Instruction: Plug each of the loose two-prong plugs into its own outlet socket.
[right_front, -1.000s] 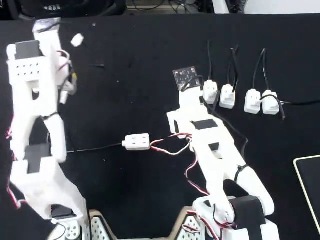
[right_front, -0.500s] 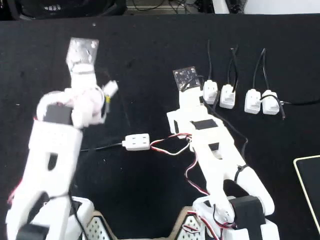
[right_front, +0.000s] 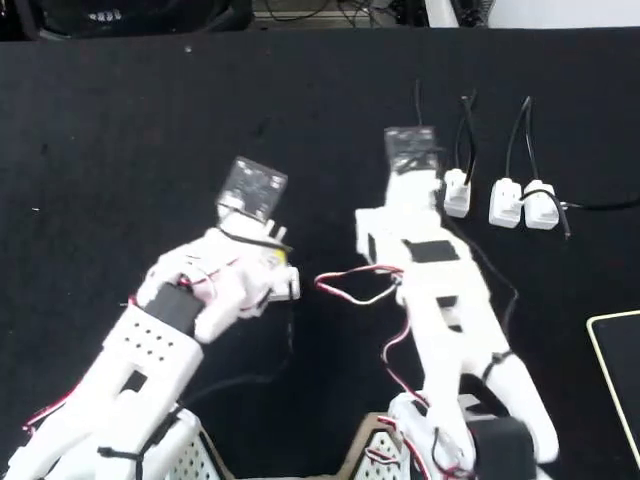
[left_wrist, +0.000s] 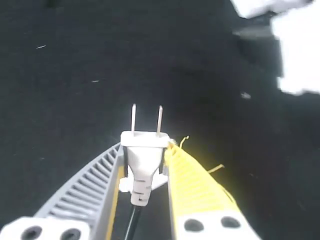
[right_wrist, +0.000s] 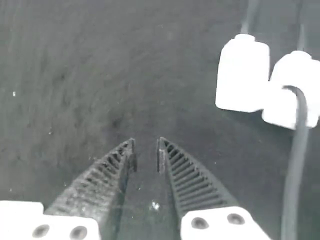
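High view showed the black counter (right_front: 120, 120) with the left arm (right_front: 165, 335) rising from 7 o'clock and the right arm (right_front: 440, 290) from 5 o'clock. In the left wrist view the left gripper (left_wrist: 146, 150) was clenched on a white two-prong plug (left_wrist: 144, 145). Its fingers pressed the plug's flanks, the prongs pointed out past the fingertips, and the black cord (left_wrist: 131, 222) ran back between the jaws.

From above, that plug sat near the counter's centre, with the right arm just beside it at 3 o'clock. Three white outlet sockets (right_front: 506, 203) lay in a row at about 2 o'clock, their cords (right_front: 520, 125) leading toward the far edge at 12 o'clock. The right arm's wrist stood at the row's 9 o'clock end; whether it touched a socket could not be told.

The right gripper (right_wrist: 146, 150) hung released above the counter, fingertips a narrow gap apart, with two sockets near it. A broad stretch of counter ran from 9 to 12 o'clock, well apart from both arms. A pale-rimmed dark panel (right_front: 600, 350) sat at the 4 o'clock edge.
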